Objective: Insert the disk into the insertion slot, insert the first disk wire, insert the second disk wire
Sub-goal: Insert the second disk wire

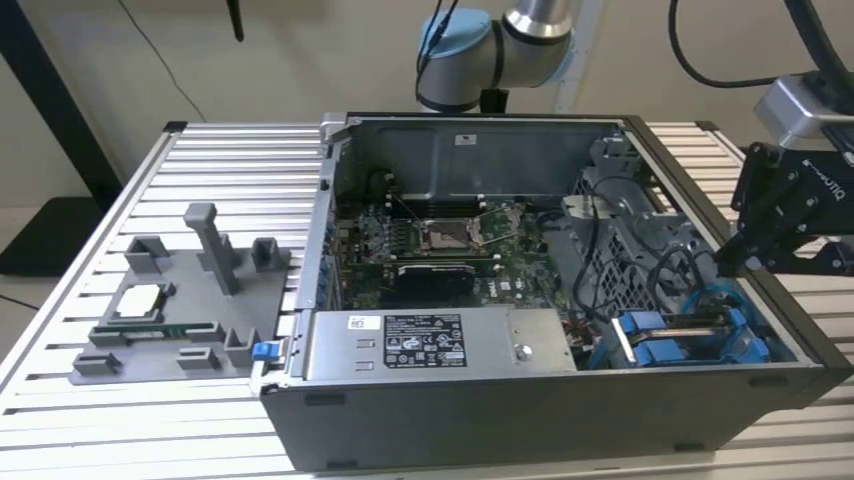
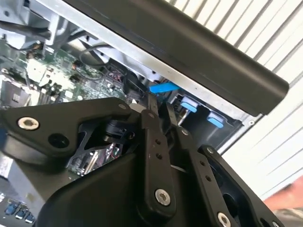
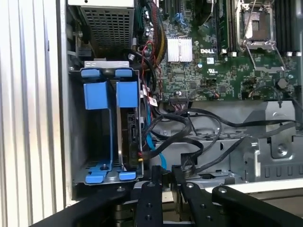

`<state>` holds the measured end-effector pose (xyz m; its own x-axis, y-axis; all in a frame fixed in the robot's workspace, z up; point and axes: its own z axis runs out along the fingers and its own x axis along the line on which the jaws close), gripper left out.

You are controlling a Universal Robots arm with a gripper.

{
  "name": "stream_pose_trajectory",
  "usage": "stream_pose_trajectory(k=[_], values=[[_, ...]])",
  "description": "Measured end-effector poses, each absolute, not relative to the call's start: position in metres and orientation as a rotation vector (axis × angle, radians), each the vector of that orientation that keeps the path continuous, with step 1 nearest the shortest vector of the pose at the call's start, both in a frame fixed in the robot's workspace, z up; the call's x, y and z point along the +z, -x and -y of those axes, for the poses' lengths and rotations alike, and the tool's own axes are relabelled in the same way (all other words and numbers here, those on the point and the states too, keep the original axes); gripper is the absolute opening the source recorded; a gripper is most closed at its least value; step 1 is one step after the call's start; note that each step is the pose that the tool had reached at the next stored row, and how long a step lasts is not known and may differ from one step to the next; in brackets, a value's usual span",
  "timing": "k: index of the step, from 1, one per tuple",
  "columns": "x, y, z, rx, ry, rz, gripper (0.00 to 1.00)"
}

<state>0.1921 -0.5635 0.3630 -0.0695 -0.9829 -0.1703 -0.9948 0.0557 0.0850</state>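
One disk [image 3: 130, 137] edge-up in insertion slot [image 3: 106, 127], long axis along bay.

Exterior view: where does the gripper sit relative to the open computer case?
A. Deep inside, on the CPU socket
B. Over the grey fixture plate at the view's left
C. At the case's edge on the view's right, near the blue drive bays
C: the gripper hangs at the computer case edge on the exterior view's right, close to the insertion slot with its blue fittings.
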Motion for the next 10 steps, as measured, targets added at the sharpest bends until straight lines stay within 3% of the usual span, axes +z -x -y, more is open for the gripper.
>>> stream_pose_trajectory(k=[4,5,10], values=[[0.3626,-0.1921,0.5634,0.302,2.084,-2.218,1.0],[0.3626,-0.1921,0.5634,0.302,2.084,-2.218,0.0],[0.3625,-0.1921,0.5634,0.303,2.083,-2.217,0.0]])
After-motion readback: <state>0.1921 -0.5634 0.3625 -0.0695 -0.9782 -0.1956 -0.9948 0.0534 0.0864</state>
